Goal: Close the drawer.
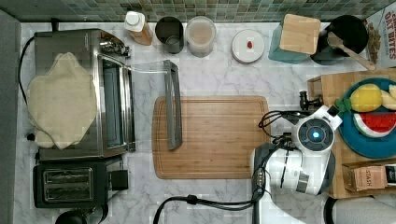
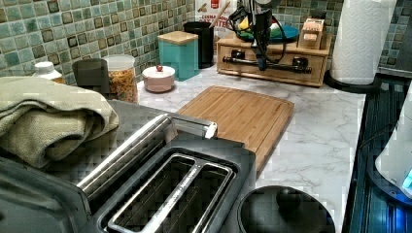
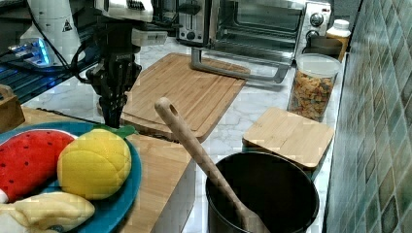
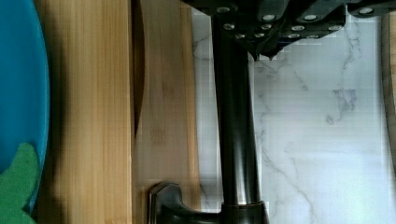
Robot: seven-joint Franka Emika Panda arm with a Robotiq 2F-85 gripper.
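Wooden drawer (image 2: 272,57), "OAT BITES" box (image 1: 384,28), "STASH" carton (image 1: 369,177)

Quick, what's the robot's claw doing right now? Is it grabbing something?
Claw: down at the drawer and its dark bar handle; almost shut.

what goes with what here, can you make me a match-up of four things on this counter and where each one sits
Things:
1. folded towel
2. wooden spoon
3. toy fruit
4. gripper

Places:
a. on the blue plate
b. at the drawer handle
c. on top of the toaster oven
d. standing in the black pot

Pairs: 1-c, 2-d, 3-a, 4-b
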